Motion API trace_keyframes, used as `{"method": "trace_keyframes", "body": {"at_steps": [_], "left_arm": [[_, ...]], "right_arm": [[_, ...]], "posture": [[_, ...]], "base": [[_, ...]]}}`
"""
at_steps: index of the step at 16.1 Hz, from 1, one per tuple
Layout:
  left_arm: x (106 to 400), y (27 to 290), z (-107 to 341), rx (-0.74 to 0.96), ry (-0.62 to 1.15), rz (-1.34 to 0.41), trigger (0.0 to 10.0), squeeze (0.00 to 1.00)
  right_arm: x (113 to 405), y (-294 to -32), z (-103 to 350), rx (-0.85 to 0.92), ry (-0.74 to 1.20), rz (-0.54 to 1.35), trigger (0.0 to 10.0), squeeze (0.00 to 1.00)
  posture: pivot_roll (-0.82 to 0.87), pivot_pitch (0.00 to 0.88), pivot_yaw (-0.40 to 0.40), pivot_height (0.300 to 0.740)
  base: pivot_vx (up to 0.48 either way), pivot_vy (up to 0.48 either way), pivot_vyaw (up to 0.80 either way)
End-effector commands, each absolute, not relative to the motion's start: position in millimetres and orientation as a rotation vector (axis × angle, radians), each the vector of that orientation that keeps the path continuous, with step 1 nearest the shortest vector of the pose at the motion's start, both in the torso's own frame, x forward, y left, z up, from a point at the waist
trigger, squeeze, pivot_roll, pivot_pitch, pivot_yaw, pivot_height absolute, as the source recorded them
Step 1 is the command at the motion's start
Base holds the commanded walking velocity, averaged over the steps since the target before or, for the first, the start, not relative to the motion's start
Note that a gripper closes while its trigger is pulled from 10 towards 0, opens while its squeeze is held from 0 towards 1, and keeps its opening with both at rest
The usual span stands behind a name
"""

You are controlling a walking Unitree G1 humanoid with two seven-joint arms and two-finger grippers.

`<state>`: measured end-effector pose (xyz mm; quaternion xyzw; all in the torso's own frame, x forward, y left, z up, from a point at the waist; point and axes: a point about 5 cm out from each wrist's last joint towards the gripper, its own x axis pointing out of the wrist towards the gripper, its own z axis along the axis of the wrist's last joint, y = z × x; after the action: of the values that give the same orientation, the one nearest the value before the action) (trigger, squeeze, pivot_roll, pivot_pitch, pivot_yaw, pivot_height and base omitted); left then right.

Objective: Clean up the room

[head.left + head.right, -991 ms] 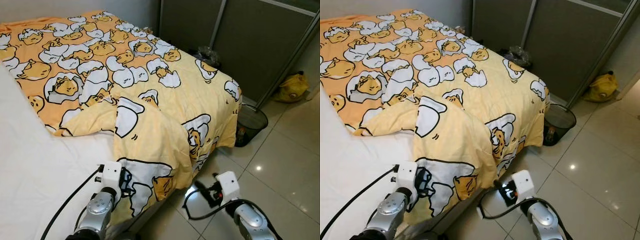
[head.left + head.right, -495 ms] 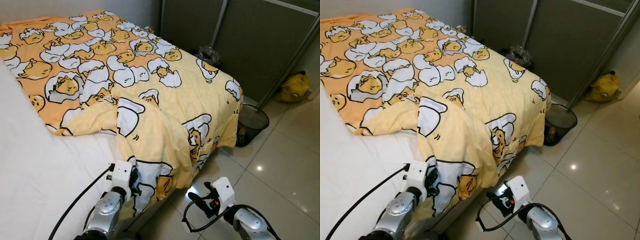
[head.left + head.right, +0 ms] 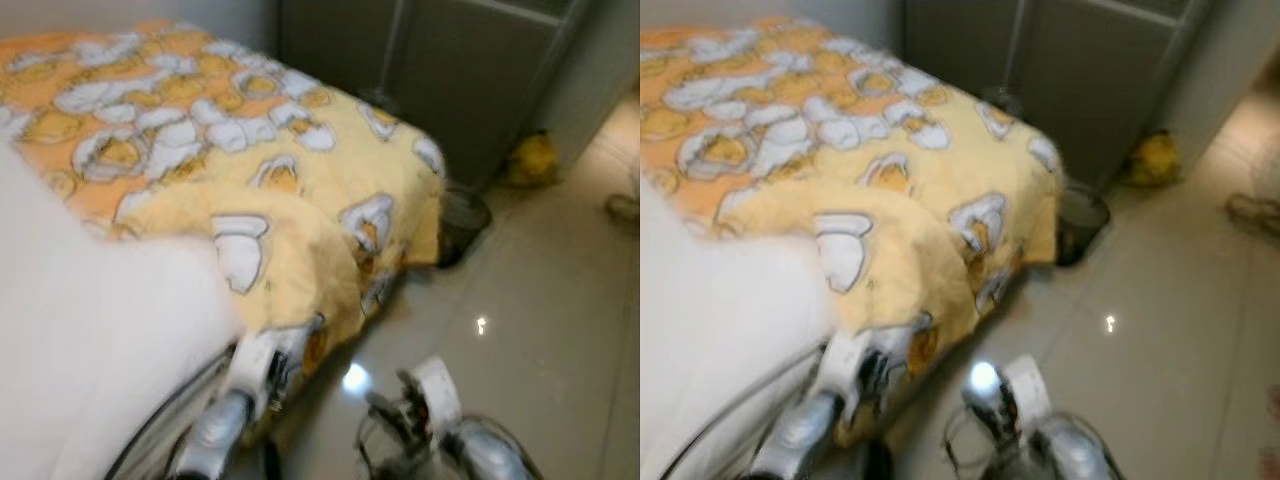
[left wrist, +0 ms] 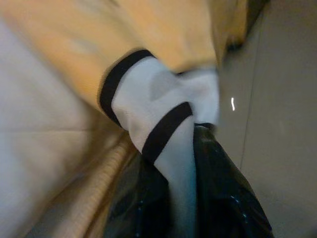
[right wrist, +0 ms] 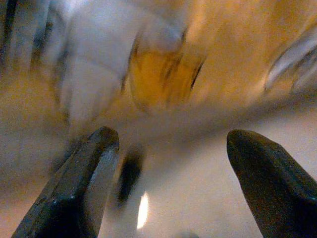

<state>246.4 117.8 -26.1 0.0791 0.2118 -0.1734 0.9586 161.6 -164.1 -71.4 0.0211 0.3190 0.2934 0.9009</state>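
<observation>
Quilt: the soft yellow-and-orange cotton quilt printed with white egg cartoons (image 3: 290,190) lies spread over the bed, one folded-back corner hanging off the near edge down toward the glossy beige tiled floor (image 3: 540,300).

Left gripper: the left gripper (image 4: 190,198) is pinched on that hanging corner; the wrist view has a white, black-banded fold of the quilt clamped between the black fingers (image 4: 228,198).

Right gripper: the right gripper (image 5: 166,163) hangs low over the floor just beside the draped edge, its fingers spread wide with nothing between them.

Bed: the bare white mattress sheet (image 3: 90,340) is exposed on the near side, beside the folded quilt.

Risk, slip: the hold looks to be on a thin fold only, so a hard tug could pull the cloth out of the pinch.

Risk, drag: the corner hangs close to the floor; lowering it would likely sweep the quilt over the tiles.

Risk, snag: the dark mesh waste bin (image 3: 462,215) stands at the foot of the bed, touching or nearly touching the overhang; a sideways pull could tip it.

Risk, aim: the head views are blurred, so the exact edge position is probably uncertain for a second grasp.
</observation>
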Motion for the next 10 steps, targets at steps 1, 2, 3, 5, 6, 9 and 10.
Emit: {"method": "trace_keyframes", "body": {"at_steps": [1,2,3,5,6,9,10], "left_arm": [[229.7,118.5,-41.0,0.216,0.505,-0.386,10.0,0.00],[220.1,109.6,-51.5,0.281,0.588,-0.501,10.0,0.00],[209.8,99.8,-59.5,0.321,0.654,-0.615,10.0,0.00],[206.4,87.2,-62.1,0.349,0.684,-0.674,10.0,0.00],[208.1,82.6,-60.7,0.344,0.678,-0.672,10.0,0.00],[217.4,65.3,-51.1,0.287,0.615,-0.660,10.0,0.00],[225.1,67.8,-45.8,0.261,0.582,-0.614,10.0,0.00]], "right_arm": [[190.6,-159.6,-56.7,0.006,0.579,0.644,10.0,0.00],[189.4,-158.4,-57.3,0.001,0.588,0.667,10.0,0.00],[187.1,-157.4,-58.7,-0.005,0.605,0.693,10.0,0.00],[183.8,-158.2,-60.6,-0.018,0.626,0.710,10.0,0.00],[183.2,-158.9,-60.9,-0.022,0.628,0.710,10.0,0.00],[181.3,-157.0,-62.1,-0.025,0.630,0.708,10.0,0.00],[181.6,-156.3,-61.8,-0.025,0.621,0.700,10.0,0.00]], "posture": [[0.01,0.000,-0.052,0.740],[0.00,0.000,-0.054,0.740],[0.00,0.000,-0.056,0.740],[0.00,0.000,-0.055,0.740],[0.00,0.000,-0.055,0.740],[-0.02,0.000,-0.052,0.740],[-0.02,0.000,-0.050,0.740]], "base": [[0.000,0.000,0.00],[0.000,0.000,0.00],[0.000,0.000,0.00],[0.000,0.000,0.00],[0.000,0.000,0.00],[0.000,0.000,0.00],[0.000,0.000,0.00]]}}
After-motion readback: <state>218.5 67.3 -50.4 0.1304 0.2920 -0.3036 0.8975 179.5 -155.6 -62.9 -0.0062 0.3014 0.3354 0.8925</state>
